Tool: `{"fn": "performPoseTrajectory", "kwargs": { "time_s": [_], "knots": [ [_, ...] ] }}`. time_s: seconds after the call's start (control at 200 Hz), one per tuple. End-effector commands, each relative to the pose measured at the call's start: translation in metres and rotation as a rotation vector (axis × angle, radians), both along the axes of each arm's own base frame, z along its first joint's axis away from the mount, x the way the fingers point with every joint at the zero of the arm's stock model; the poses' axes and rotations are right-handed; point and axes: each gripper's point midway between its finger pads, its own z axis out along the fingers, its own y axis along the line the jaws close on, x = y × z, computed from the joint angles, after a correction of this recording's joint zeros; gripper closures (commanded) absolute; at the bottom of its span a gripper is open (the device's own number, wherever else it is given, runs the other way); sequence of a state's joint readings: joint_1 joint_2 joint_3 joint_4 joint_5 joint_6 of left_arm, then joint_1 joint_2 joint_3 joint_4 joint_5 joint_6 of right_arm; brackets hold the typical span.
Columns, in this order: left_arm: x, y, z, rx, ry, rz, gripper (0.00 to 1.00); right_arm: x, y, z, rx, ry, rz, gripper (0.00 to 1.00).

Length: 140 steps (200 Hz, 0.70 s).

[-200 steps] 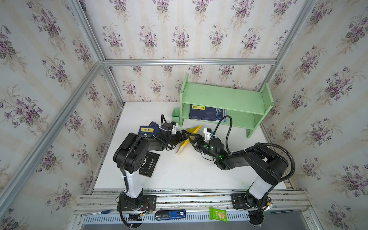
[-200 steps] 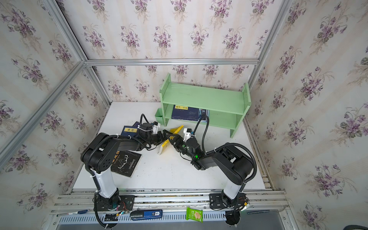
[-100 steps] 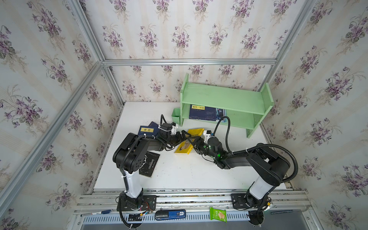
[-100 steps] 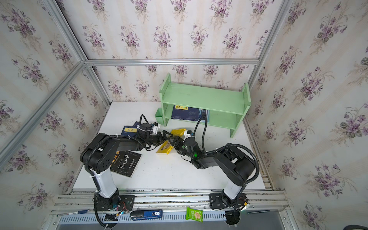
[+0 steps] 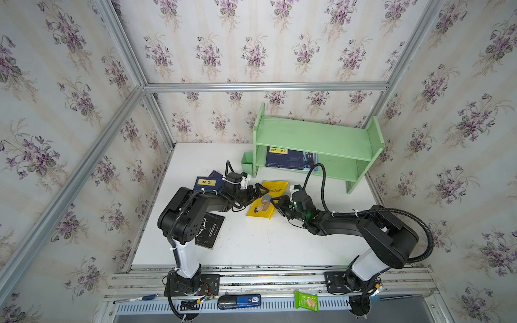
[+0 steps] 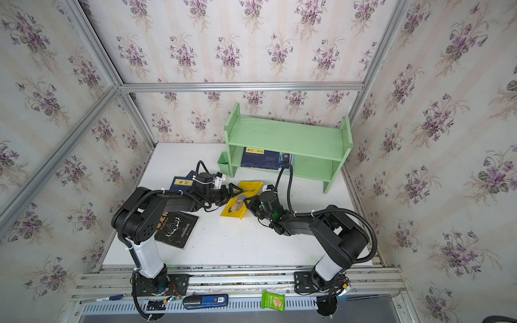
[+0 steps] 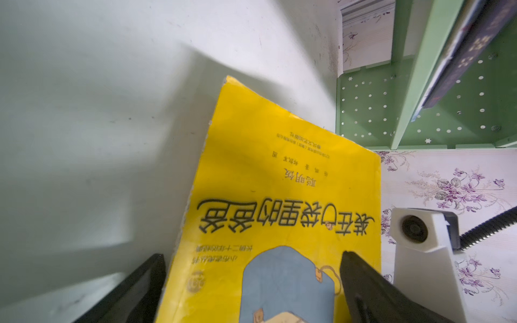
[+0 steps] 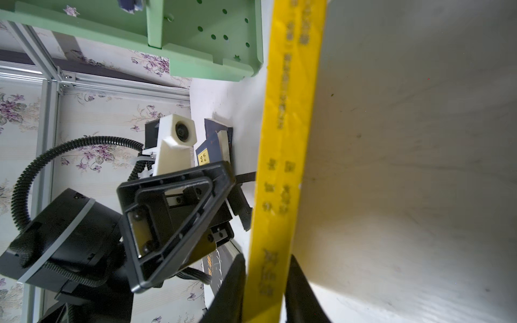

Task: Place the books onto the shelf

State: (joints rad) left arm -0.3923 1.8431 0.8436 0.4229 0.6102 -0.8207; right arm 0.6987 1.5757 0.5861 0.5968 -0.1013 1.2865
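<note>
The yellow book (image 5: 272,190) lies in the middle of the counter (image 5: 251,246), just in front of the shelf (image 5: 316,137) and between the two arms. The right end effector (image 8: 265,282) is still closing on its spine, one finger on each face, so the book is not yet firmly in hand; the left end effector (image 7: 251,254) stands wide open, one finger beside the page edge and one over the cover, gripping nothing. Whether the book's far end is lifted or resting on the counter is hard to tell from above. One navy book (image 5: 285,159) already sits on the shelf's lower tier; two more navy books (image 5: 205,183) and a black book (image 5: 209,229) lie on the counter near the left arm.

Risks, as I judge them: a pinch at the spine alone lets a thin paperback sag or fan open, and it could slide out during the swing; the open left finger over the cover may snag the book as it rises; the two wrists are close and could knock together; a drooping corner might catch the shelf's front lip or shove the navy book inward.
</note>
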Motion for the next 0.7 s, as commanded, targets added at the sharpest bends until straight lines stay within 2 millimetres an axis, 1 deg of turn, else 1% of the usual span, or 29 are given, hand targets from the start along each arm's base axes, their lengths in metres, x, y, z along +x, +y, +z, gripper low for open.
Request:
{"fn": "performPoseTrajectory", "kwargs": {
  "time_s": [0.0, 0.11, 0.195, 0.31, 0.435, 0.47, 0.555, 0.595, 0.63, 0.645, 0.695],
  "knots": [
    [-0.002, 0.003, 0.017, -0.018, -0.036, -0.01, 0.01, 0.002, -0.005, 0.018, -0.023, -0.064, 0.0, 0.75],
    [-0.005, 0.011, 0.041, -0.034, -0.091, -0.005, 0.01, -0.004, -0.014, 0.036, -0.056, -0.1, -0.001, 0.76],
    [-0.011, 0.019, 0.058, -0.038, -0.131, -0.011, 0.01, -0.01, -0.021, 0.058, -0.076, -0.143, 0.014, 0.76],
    [-0.023, 0.031, 0.079, -0.023, -0.185, -0.012, 0.01, -0.022, -0.029, 0.095, -0.068, -0.203, 0.038, 0.76],
    [-0.035, 0.046, 0.102, -0.01, -0.236, 0.003, 0.01, -0.038, -0.037, 0.136, -0.021, -0.259, 0.055, 0.77],
    [-0.038, 0.049, 0.109, -0.01, -0.252, 0.008, 0.01, -0.042, -0.041, 0.147, -0.003, -0.279, 0.051, 0.79],
    [-0.044, 0.058, 0.128, -0.015, -0.291, 0.025, 0.01, -0.05, -0.053, 0.175, 0.02, -0.334, 0.024, 0.79],
    [-0.046, 0.06, 0.139, -0.023, -0.311, 0.025, 0.01, -0.052, -0.06, 0.188, 0.014, -0.362, 0.006, 0.79],
    [-0.047, 0.06, 0.142, -0.03, -0.311, 0.023, 0.01, -0.053, -0.065, 0.2, 0.011, -0.388, -0.01, 0.79],
    [-0.051, 0.06, 0.154, -0.045, -0.339, 0.02, 0.01, -0.054, -0.067, 0.206, 0.012, -0.403, -0.017, 0.78],
    [-0.055, 0.059, 0.166, -0.07, -0.354, 0.013, 0.01, -0.054, -0.075, 0.224, 0.006, -0.446, -0.045, 0.78]
  ]
}}
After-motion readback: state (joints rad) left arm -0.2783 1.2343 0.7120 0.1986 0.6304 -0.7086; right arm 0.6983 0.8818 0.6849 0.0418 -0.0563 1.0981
